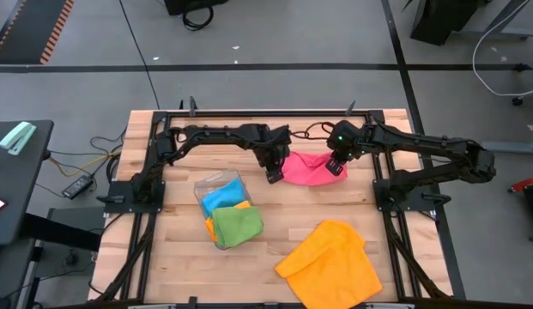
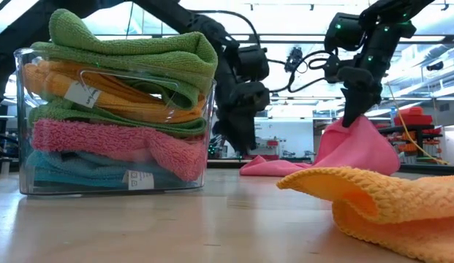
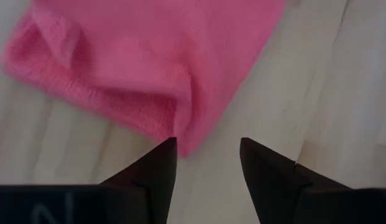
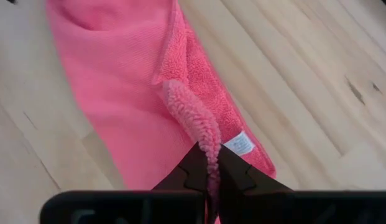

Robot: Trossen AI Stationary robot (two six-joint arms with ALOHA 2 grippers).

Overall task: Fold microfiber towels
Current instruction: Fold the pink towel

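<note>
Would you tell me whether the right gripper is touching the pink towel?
Touching: the right wrist view shows the right gripper pinching a pink towel edge.

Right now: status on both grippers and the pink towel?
Right gripper shut on pink towel, edge lifted. Left gripper open at the towel's other end, holding nothing. Orange towel lies nearer, clear of the fold.

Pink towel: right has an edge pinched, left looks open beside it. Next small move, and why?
Probably close the left gripper on the near edge of the pink towel. Its fingers stand open with the towel's edge just ahead of them, holding nothing, while the right gripper is shut on a raised ridge of the same towel. A fold likely needs both sides held.
</note>
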